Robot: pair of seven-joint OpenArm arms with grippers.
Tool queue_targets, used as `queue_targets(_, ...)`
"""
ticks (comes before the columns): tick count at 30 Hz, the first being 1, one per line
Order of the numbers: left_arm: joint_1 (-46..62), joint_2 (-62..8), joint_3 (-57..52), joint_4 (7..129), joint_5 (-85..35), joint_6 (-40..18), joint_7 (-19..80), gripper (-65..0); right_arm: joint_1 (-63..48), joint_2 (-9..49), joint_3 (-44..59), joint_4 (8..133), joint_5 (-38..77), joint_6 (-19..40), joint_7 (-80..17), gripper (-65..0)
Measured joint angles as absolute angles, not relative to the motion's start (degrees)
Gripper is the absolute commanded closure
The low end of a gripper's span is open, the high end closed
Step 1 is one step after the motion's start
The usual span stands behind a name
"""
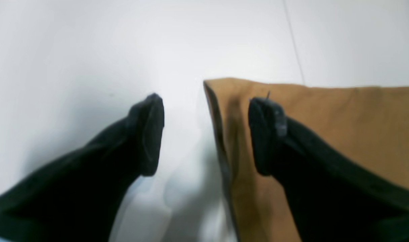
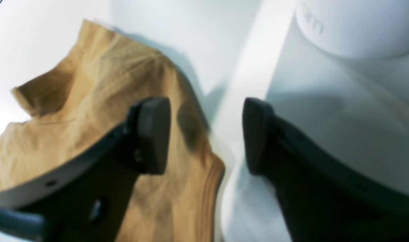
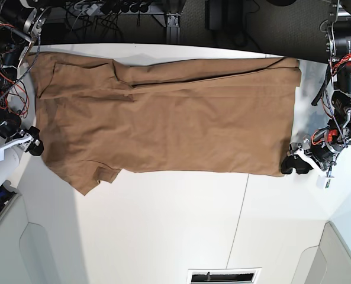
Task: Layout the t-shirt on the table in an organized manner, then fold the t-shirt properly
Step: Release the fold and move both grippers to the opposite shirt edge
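Observation:
The tan t-shirt (image 3: 163, 118) lies spread wide across the far half of the white table (image 3: 163, 225), one short sleeve (image 3: 95, 174) pointing toward the near side. My left gripper (image 3: 297, 164) hovers open at the shirt's near right corner. In the left wrist view one of its fingers (image 1: 266, 131) is over the cloth (image 1: 342, 127), the other is over bare table, and nothing is pinched in the left gripper (image 1: 208, 104). My right gripper (image 3: 33, 145) is open at the shirt's left edge. In the right wrist view the right gripper (image 2: 204, 134) stands open above the shirt's rumpled edge (image 2: 100, 87), empty.
A thin dark seam (image 3: 240, 207) crosses the table. Grey-white bins sit at the near left (image 3: 42, 254) and near right (image 3: 338, 254) corners. Cables and dark equipment (image 3: 122, 9) line the far edge. A white rounded casing (image 2: 342, 67) fills the right of the right wrist view.

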State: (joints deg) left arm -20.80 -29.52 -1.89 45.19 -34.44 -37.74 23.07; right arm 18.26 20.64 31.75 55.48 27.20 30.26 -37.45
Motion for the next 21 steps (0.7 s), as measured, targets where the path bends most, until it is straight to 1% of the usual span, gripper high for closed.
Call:
queue_targets(7, -20.82, -28.4, -1.72, 45.19, -34.79, -37.76, 22.83, -42.3, 18.28, 20.64, 31.75, 55.48, 27.29, 30.26, -37.17, -34.3)
queue_targets(14, -21.04, -28.49, 1.54, 45.21, -35.22, -37.78, 22.35, -42.3, 18.46, 20.38, 31.22, 55.48, 27.86, 30.46, -36.56, -34.3)
queue_targets(21, -21.15, -28.53, 2.31, 45.25, -35.42, -37.93, 22.06, -42.1, 18.74, 18.87, 26.17, 55.48, 28.53, 30.92, -34.44, -34.3)
